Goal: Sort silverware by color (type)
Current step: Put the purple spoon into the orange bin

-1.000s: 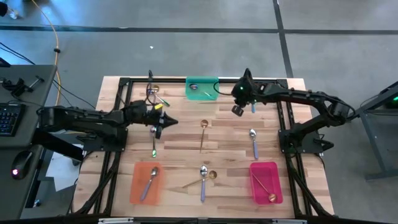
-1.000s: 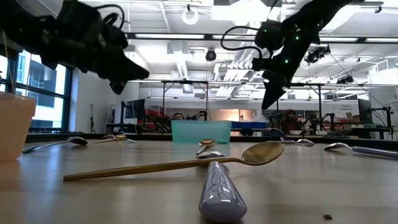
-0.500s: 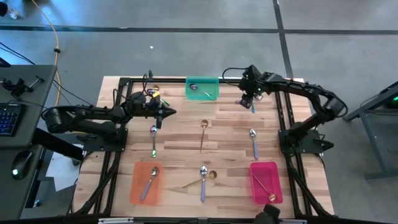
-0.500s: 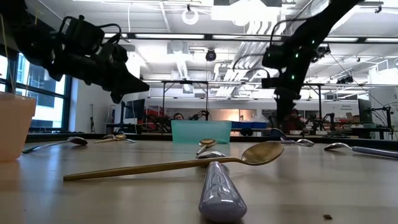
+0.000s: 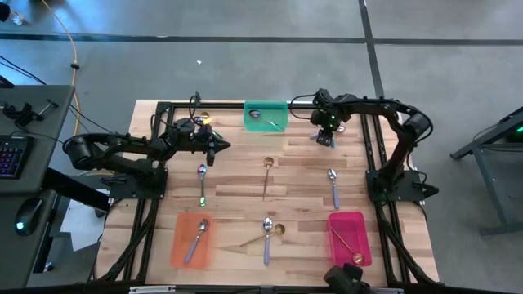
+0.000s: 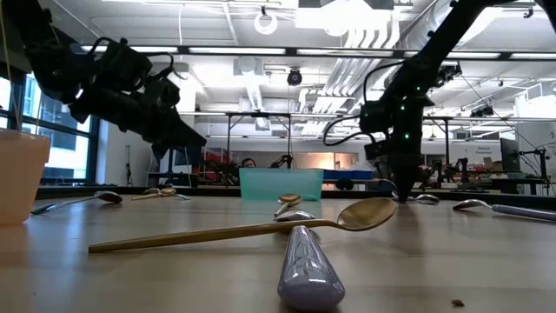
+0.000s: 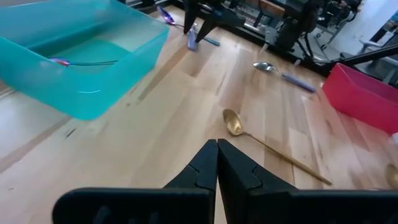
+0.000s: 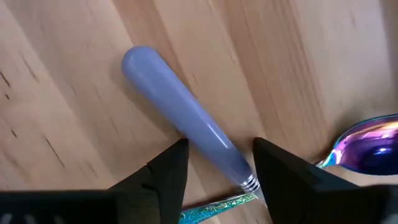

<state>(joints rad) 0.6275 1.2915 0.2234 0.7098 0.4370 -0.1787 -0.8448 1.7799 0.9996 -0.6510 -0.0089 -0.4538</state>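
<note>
Silverware: a lavender-handled metal spoon [image 8: 186,127] lies on the wooden counter [image 5: 237,175] between the fingers of the right hand [image 8: 214,163], released, not gripped. Just beside it, one iridescent spoon bowl [image 8: 367,146]. The left hand [image 7: 216,163] is clenched, empty. Three trays: teal plastic tray [image 5: 265,117], orange plastic tray [image 5: 192,241], pink plastic tray [image 5: 350,238].

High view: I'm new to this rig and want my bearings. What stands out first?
Three bright trays stand out on the wooden table: a green tray at the far edge, an orange tray near left, a pink tray near right. The right gripper, open, straddles a lavender-handled spoon right of the green tray. The left gripper hovers shut.
</note>
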